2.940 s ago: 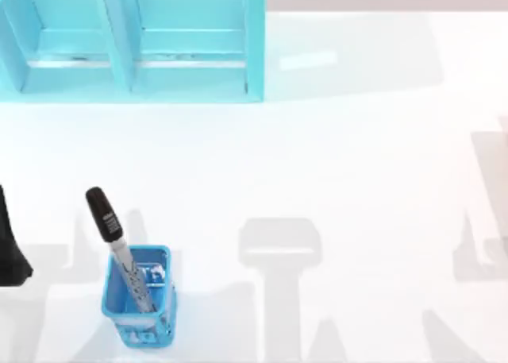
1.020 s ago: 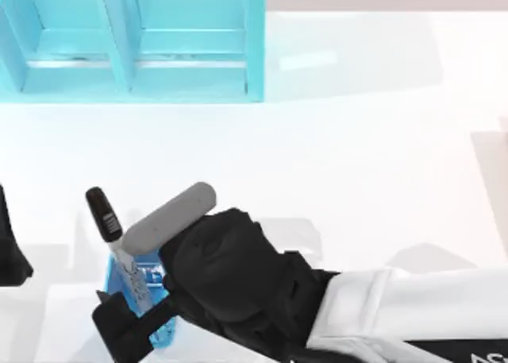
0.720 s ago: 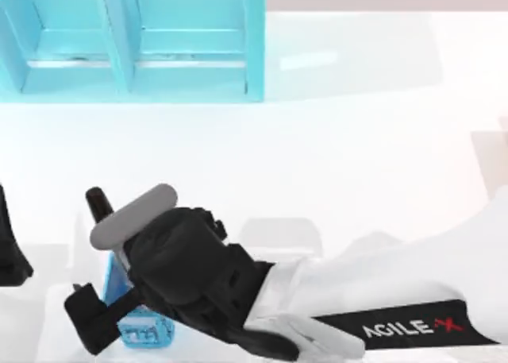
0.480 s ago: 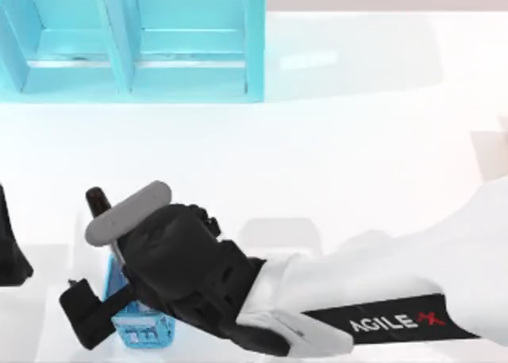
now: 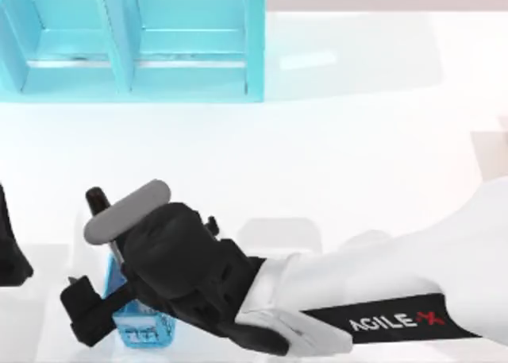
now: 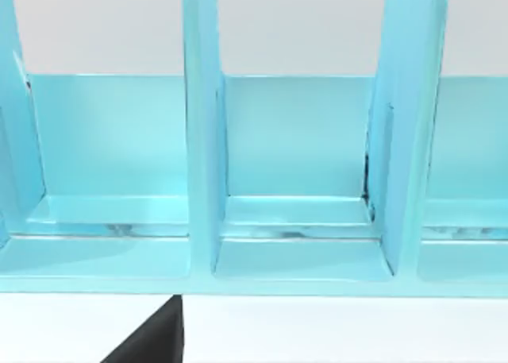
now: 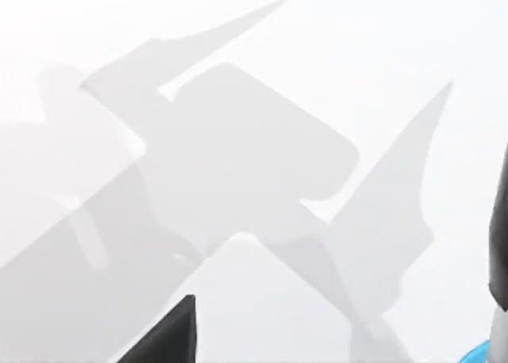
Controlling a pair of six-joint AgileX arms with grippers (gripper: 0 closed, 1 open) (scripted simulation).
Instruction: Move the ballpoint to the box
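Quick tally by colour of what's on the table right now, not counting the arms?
Light blue: 2, the box at the table's far edge and the small crate under the right gripper.
Black and silver: 1, the ballpoint standing in the crate.
Total: 3.

One ballpoint [image 5: 96, 198], one blue crate [image 5: 143, 326], one turquoise divided box [image 5: 131, 41], two arms.
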